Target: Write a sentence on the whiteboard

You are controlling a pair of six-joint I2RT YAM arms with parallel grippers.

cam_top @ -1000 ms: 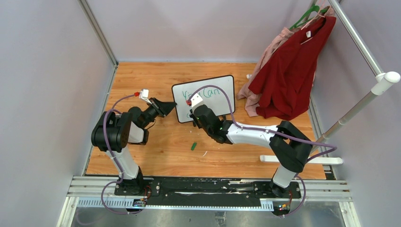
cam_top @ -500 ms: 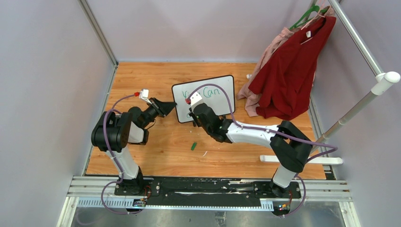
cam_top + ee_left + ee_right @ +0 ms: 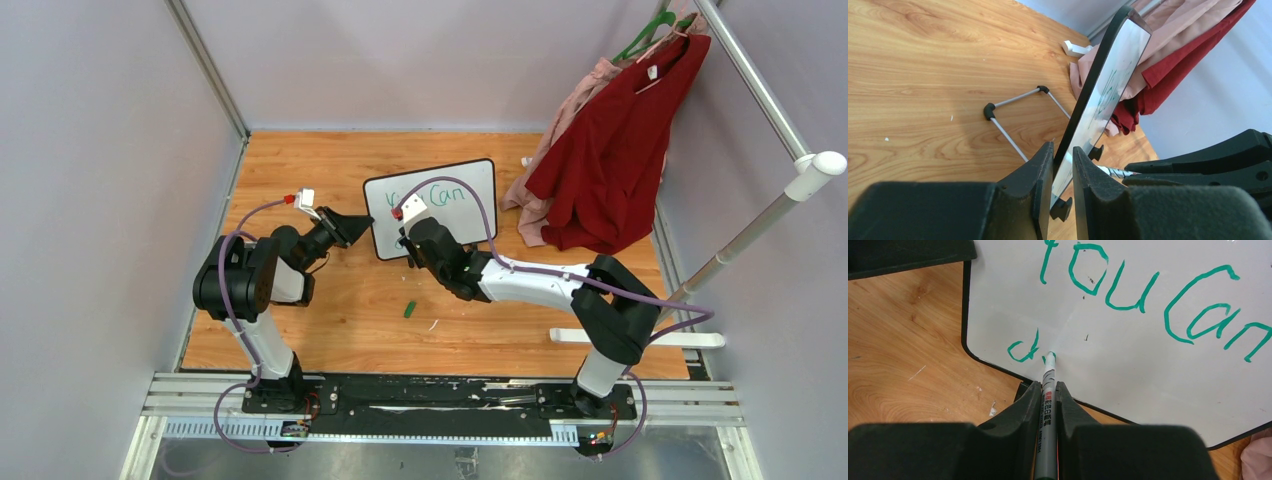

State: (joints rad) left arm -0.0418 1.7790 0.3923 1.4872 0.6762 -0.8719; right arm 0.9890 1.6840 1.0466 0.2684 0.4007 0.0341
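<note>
Green handwritten marker lettering (image 3: 1168, 315), "You Can" over a started "d", is sitting on a small black-framed white board (image 3: 1148, 375) standing mid-table (red garment (image 3: 620, 160) hanging beside). The right gripper (image 3: 1047, 390) is clamping a green marker (image 3: 1049, 365), its tip touching the board to write. The left gripper (image 3: 1062, 155) is pinching the board's edge, steadying it.

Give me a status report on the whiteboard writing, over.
Left claw shut on whiteboard edge, steadying it. Right claw shut on marker, tip on board. Sentence reads "You Can", a "d" begun below. Nothing blocking the board.
</note>
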